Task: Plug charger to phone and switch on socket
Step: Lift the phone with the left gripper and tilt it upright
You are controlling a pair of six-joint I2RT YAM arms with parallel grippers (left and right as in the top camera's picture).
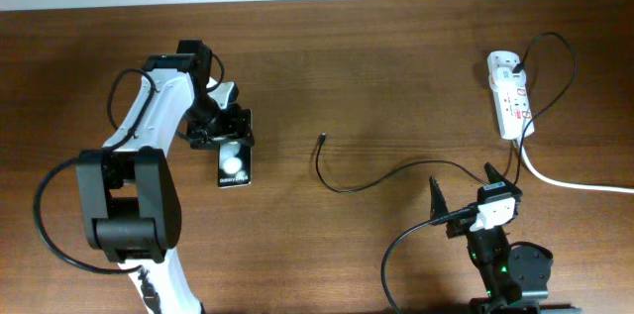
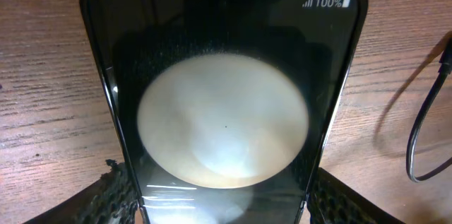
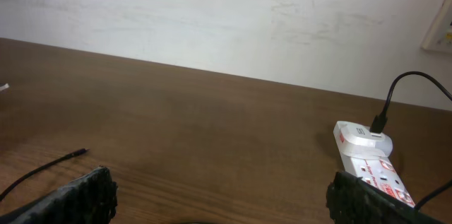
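The black phone (image 1: 234,161) is held up above the table at the left, with a white round blob on its face. My left gripper (image 1: 222,136) is shut on its far end. In the left wrist view the phone (image 2: 224,54) fills the gap and both fingers (image 2: 106,196) press against its side edges. The charger's plug tip (image 1: 323,137) lies free mid-table, and its thin black cable (image 1: 347,190) runs right to the white socket (image 1: 510,96). My right gripper (image 1: 462,181) hovers open and holds nothing at the front right; in its own view the gripper (image 3: 222,203) faces the socket (image 3: 367,157) and plug tip (image 3: 83,152).
A thick white cord (image 1: 575,183) leaves the socket toward the right edge. The black cable (image 2: 424,132) curls on the wood just right of the phone. A pale wall (image 3: 226,19) stands behind the table's far edge.
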